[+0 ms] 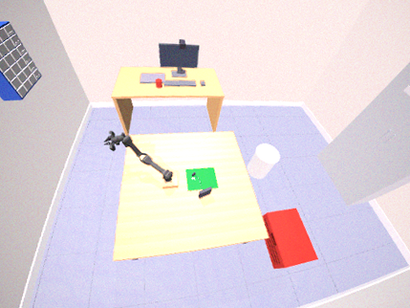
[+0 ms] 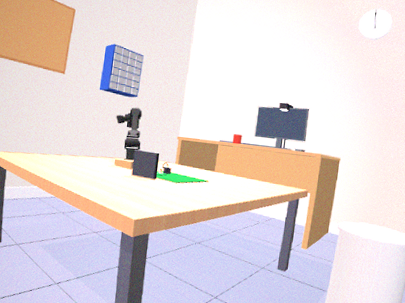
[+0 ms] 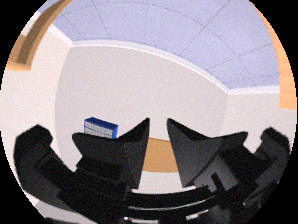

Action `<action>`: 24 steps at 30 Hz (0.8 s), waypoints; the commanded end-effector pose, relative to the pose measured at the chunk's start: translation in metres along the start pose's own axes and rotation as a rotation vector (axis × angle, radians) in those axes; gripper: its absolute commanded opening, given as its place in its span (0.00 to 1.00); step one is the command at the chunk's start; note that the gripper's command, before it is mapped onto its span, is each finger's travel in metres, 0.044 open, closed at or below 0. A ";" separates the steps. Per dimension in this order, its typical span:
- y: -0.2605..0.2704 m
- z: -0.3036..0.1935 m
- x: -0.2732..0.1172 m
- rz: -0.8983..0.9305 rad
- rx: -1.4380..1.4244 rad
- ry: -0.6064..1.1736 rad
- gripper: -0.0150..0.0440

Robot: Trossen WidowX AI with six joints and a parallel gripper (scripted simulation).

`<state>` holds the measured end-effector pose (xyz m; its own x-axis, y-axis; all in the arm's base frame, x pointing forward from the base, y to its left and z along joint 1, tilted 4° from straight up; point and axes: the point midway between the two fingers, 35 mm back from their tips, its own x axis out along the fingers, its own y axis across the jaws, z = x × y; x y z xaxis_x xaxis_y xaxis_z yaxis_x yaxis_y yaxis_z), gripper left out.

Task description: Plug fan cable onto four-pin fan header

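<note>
The green board (image 1: 210,179) (image 2: 186,179) lies flat on the table. A small dark piece (image 1: 193,174) (image 2: 166,171) is at the board's far left part, with a thin pale cable arching by it in the exterior view. Whether this piece is the plug, and whether it is seated on the header, is too small to tell. A black upright block (image 1: 205,192) (image 2: 146,164), which looks like the fan, stands beside the board's near edge. My gripper (image 1: 106,141) (image 3: 158,121) is open and empty, its fingertips apart. It is raised beyond the table's left edge, far from board and plug, and points at the wall.
The arm's base stands on a wooden block (image 1: 170,183) left of the board, on the wooden table (image 1: 169,224) (image 2: 91,179). A desk (image 1: 125,91) with a monitor (image 1: 178,57) (image 2: 281,122) stands behind. A white bin (image 1: 262,162) (image 2: 368,281) and a red cabinet (image 1: 293,238) are at the right.
</note>
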<state>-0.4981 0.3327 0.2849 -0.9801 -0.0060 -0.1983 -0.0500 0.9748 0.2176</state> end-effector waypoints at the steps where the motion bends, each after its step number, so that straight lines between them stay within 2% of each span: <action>1: 0.000 0.000 0.000 0.000 0.000 0.000 0.49; 6: -0.001 -0.010 -0.002 0.009 -0.003 0.020 0.71; 12: -0.015 -0.101 -0.024 0.068 -0.018 0.210 0.98; 17: -0.033 -0.169 -0.051 0.092 -0.019 0.372 1.00; 24: -0.072 -0.266 -0.112 0.086 -0.005 0.647 1.00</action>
<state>-0.4586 0.2312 0.5029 -0.9468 -0.0345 0.3200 0.0421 0.9724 0.2294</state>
